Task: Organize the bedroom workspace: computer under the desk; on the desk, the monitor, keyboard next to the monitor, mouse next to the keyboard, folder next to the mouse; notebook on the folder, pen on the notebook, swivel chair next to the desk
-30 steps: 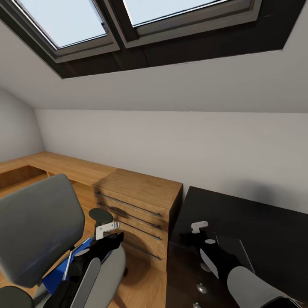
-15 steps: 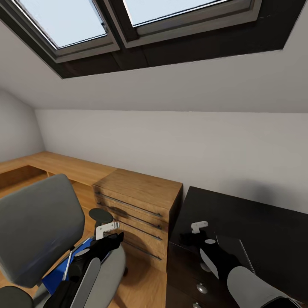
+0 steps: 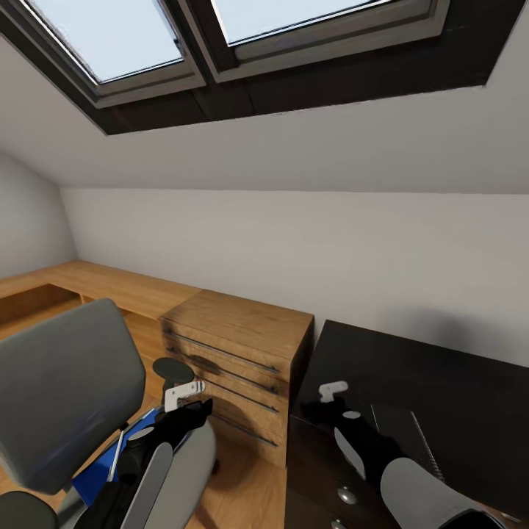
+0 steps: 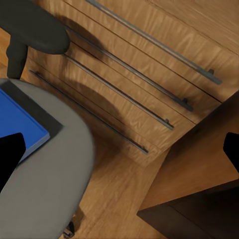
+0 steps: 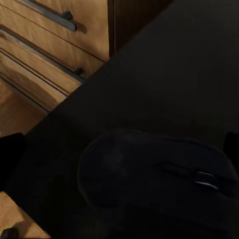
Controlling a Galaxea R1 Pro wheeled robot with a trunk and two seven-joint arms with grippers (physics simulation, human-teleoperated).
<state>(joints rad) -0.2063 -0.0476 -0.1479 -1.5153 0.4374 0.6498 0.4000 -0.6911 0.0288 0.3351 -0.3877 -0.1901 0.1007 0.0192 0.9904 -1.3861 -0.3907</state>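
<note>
Black mouse (image 5: 157,174) sits between my spread right claw (image 5: 119,149) fingers on the desk (image 3: 441,382); I should descend squarely; left claw (image 4: 119,149) hangs spread

Daylight enters through dark-framed skylight (image 3: 220,44); grey-white sloped wall (image 3: 294,242) evenly lit, soft shadows. Glossy black desk top (image 3: 441,389) very dim; black mouse (image 5: 159,174) barely distinguishable. Renders slightly soft, wide-angle stretch at edges.
</note>
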